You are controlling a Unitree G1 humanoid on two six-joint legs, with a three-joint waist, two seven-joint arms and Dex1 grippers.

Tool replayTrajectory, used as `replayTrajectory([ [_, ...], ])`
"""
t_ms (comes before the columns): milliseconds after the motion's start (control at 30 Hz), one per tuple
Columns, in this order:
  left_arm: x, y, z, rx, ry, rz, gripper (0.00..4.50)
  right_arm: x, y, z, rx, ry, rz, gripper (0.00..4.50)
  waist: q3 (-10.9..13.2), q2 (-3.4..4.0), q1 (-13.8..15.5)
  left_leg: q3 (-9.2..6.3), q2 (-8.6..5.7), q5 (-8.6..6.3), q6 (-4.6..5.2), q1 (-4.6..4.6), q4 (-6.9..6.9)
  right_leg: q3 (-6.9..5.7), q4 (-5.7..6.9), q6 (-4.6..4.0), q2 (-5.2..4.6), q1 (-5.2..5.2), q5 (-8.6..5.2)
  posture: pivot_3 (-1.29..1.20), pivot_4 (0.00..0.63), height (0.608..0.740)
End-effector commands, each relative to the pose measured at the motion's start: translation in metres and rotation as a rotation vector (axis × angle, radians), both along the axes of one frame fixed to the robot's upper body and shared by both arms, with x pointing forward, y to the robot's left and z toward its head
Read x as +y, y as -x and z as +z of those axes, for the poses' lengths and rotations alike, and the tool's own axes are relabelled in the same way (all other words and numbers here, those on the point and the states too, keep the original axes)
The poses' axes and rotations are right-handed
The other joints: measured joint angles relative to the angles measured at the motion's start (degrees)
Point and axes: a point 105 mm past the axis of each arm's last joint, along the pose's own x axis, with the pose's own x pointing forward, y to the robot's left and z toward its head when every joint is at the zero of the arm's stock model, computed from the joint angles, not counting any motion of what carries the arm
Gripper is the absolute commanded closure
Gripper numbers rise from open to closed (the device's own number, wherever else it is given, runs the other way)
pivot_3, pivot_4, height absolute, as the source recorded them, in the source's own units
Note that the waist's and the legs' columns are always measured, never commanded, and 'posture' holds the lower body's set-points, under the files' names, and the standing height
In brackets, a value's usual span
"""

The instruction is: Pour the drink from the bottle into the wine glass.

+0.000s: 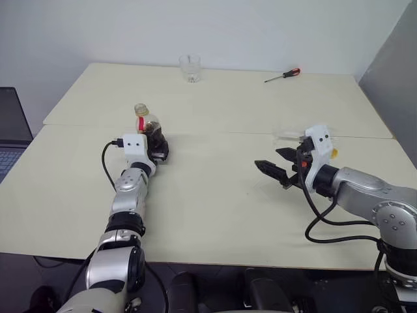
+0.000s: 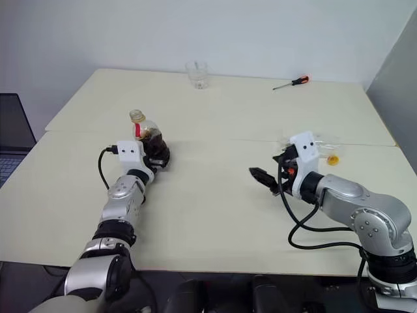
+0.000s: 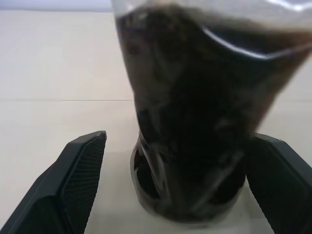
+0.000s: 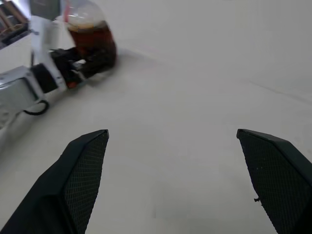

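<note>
The bottle (image 1: 148, 128) of dark drink (image 3: 195, 122) stands upright left of centre on the pale surface (image 1: 221, 195), between the spread, non-touching fingers (image 3: 80, 165) of the left gripper (image 1: 158, 151), while the right gripper (image 1: 279, 166), also open and empty, hovers at centre-right.

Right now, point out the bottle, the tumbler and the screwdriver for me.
bottle (image 1: 151, 130): left eye view, on its dark drink-filled body.
tumbler (image 1: 190, 68): left eye view, on its clear side wall.
screwdriver (image 1: 292, 73): left eye view, on its red handle.
</note>
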Motion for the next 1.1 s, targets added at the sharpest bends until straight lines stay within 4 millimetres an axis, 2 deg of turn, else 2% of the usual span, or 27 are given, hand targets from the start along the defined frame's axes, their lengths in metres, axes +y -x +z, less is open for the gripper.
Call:
replayTrajectory([
  [33, -0.015, 0.012, 0.011, -0.045, -0.031, -0.073, 0.02, -0.029, -0.011, -0.008, 0.068, -0.015, -0.167, 0.0, 0.0, 0.0, 0.02, 0.0, -0.01, 0.0, -0.01, 0.0, -0.01, 0.05, 0.01, -0.16, -0.04, 0.0, 0.09, 0.0, 0.15, 0.74],
  [133, -0.018, 0.046, 0.0, -0.029, -0.024, -0.089, 0.02, -0.041, -0.019, -0.014, 0.131, -0.095, -0.279, 0.0, -0.02, 0.0, -0.09, 0.03, 0.04, 0.0, -0.01, 0.02, -0.03, 0.19, 0.03, -0.22, -0.16, -0.01, 0.13, 0.0, 0.15, 0.74],
  [233, -0.023, 0.079, -0.012, 0.01, 0.0, -0.102, 0.02, -0.043, -0.028, -0.015, 0.169, -0.21, -0.347, 0.0, -0.06, 0.04, -0.65, 0.0, 0.09, 0.0, -0.02, 0.08, -0.06, 0.32, 0.03, -0.22, -0.18, 0.01, 0.13, 0.0, 0.15, 0.74],
  [333, -0.039, 0.094, -0.013, 0.023, -0.014, -0.195, 0.02, -0.045, -0.038, -0.016, 0.204, -0.348, -0.422, 0.0, -0.08, 0.06, -0.66, 0.0, 0.01, 0.0, -0.01, 0.1, -0.08, 0.24, 0.04, -0.01, -0.14, 0.03, 0.0, 0.0, 0.15, 0.74],
  [433, -0.048, 0.093, -0.007, 0.02, 0.014, -0.245, 0.02, -0.039, -0.045, -0.012, 0.225, -0.459, -0.442, 0.0, -0.1, 0.09, -0.45, -0.02, -0.03, 0.0, 0.01, 0.09, -0.07, 0.21, 0.04, 0.04, -0.05, 0.04, -0.02, 0.0, 0.15, 0.74],
  [533, -0.068, 0.083, 0.009, 0.0, -0.038, -0.372, 0.02, -0.028, -0.056, -0.006, 0.256, -0.595, -0.454, 0.0, -0.09, 0.09, -0.29, -0.02, -0.04, 0.0, 0.01, 0.04, -0.04, 0.21, 0.02, 0.04, -0.04, 0.01, -0.03, 0.0, 0.15, 0.74],
  [633, -0.087, 0.08, 0.021, -0.029, -0.233, -0.545, 0.02, -0.041, -0.07, -0.009, 0.299, -0.731, -0.599, 0.0, -0.1, 0.09, -0.28, -0.06, -0.05, 0.0, 0.01, -0.01, -0.05, 0.17, 0.0, 0.04, -0.01, 0.0, -0.02, 0.0, 0.15, 0.74],
  [733, -0.089, 0.075, 0.032, -0.047, -0.266, -0.609, 0.02, -0.055, -0.08, -0.008, 0.318, -0.887, -0.698, 0.0, -0.1, 0.11, -0.29, 0.0, -0.06, 0.0, 0.01, 0.0, -0.09, 0.18, -0.06, -0.02, -0.03, -0.01, 0.01, 0.0, 0.15, 0.74],
  [867, -0.1, 0.079, 0.049, -0.059, -0.279, -0.726, 0.02, -0.051, -0.091, 0.0, 0.311, -0.936, -0.696, 0.0, -0.08, 0.13, -0.67, 0.03, -0.07, -0.01, 0.02, -0.06, -0.14, 0.18, -0.06, -0.2, -0.06, -0.1, 0.12, 0.0, 0.15, 0.74],
  [967, -0.108, 0.085, 0.06, -0.053, -0.295, -0.811, 0.02, -0.057, -0.101, -0.009, 0.337, -0.981, -0.776, 0.0, -0.09, 0.13, -1.32, -0.03, -0.02, 0.0, 0.02, -0.04, -0.17, 0.2, -0.03, -0.2, 0.01, -0.11, 0.12, 0.0, 0.15, 0.74],
  [1100, -0.111, 0.087, 0.07, -0.055, -0.301, -0.845, 0.02, -0.05, -0.114, -0.014, 0.365, -1.008, -0.771, 0.0, -0.08, 0.14, -1.39, -0.06, 0.0, 0.0, 0.02, 0.0, -0.27, 0.2, -0.04, -0.2, 0.07, -0.1, 0.11, 0.0, 0.15, 0.74],
])
